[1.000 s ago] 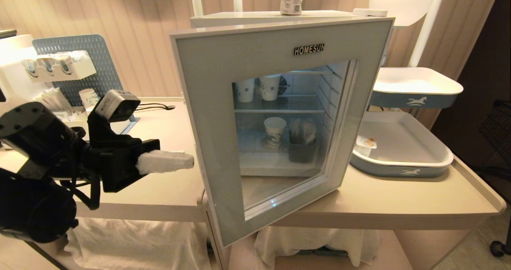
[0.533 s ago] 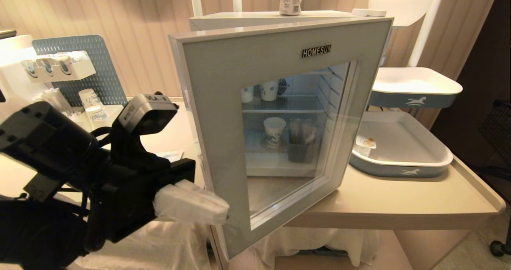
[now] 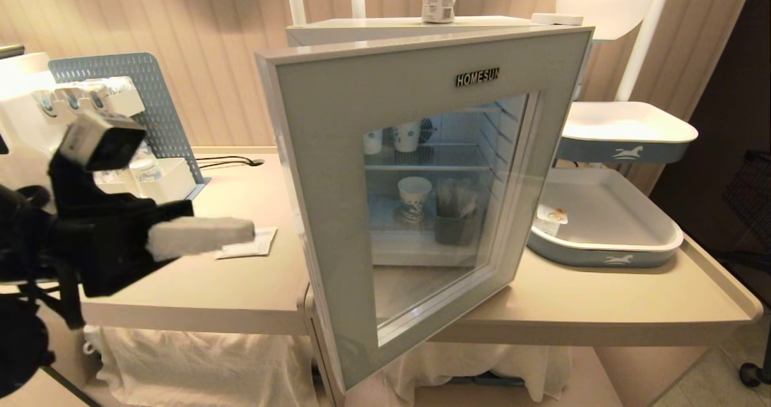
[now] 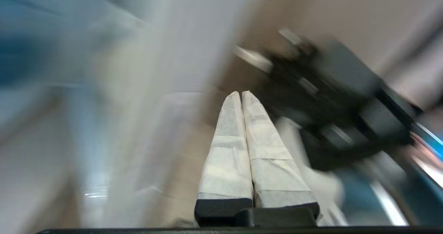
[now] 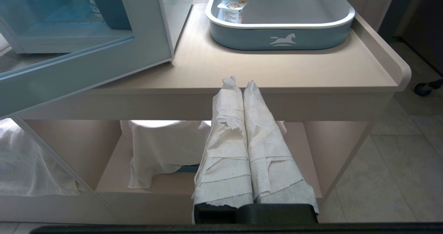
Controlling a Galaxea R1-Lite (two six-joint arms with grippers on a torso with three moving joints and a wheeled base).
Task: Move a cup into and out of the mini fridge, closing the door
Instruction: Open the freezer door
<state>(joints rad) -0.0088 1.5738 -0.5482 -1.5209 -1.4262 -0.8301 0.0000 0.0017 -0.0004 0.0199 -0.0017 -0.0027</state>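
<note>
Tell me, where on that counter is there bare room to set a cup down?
Bare patches: the counter between the left hand and the open door, with only a paper slip; the front strip below the blue tray, and most of that tray. Crowded: the far left corner by the pegboard.

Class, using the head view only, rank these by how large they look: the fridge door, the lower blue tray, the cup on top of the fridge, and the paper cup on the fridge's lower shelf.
1. door
2. lower blue tray
3. cup and paper cup: look alike in size, and they sit at different distances, so left unranked.
</note>
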